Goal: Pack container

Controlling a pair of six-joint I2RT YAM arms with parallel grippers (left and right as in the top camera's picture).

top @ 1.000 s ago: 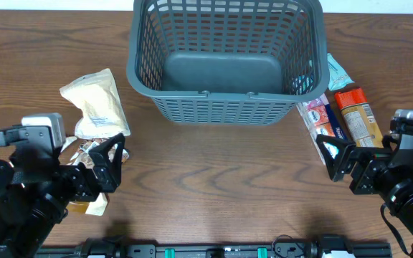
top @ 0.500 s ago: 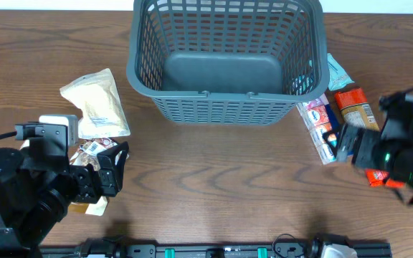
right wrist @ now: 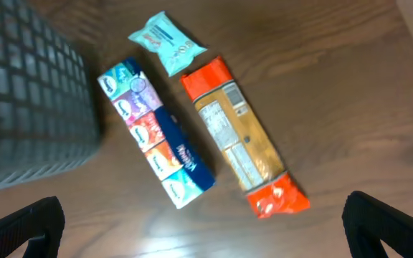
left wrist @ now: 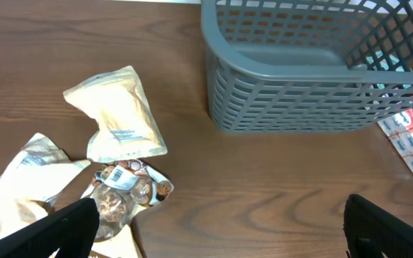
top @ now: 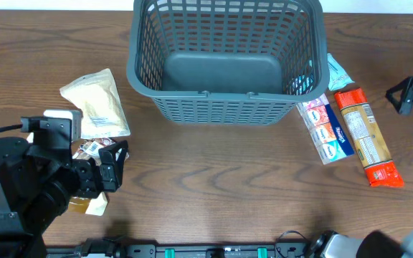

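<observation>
Just illegible print on orange pack (right wrist: 244, 143)

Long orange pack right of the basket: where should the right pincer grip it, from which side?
Take the orange pack across its narrow width at mid-length, straight down from above. It lies flat on the table, long and slim, so only the long edges suit the jaws. The multicolour strip pack lies close beside it on the basket side, so that finger likely has little room.
</observation>
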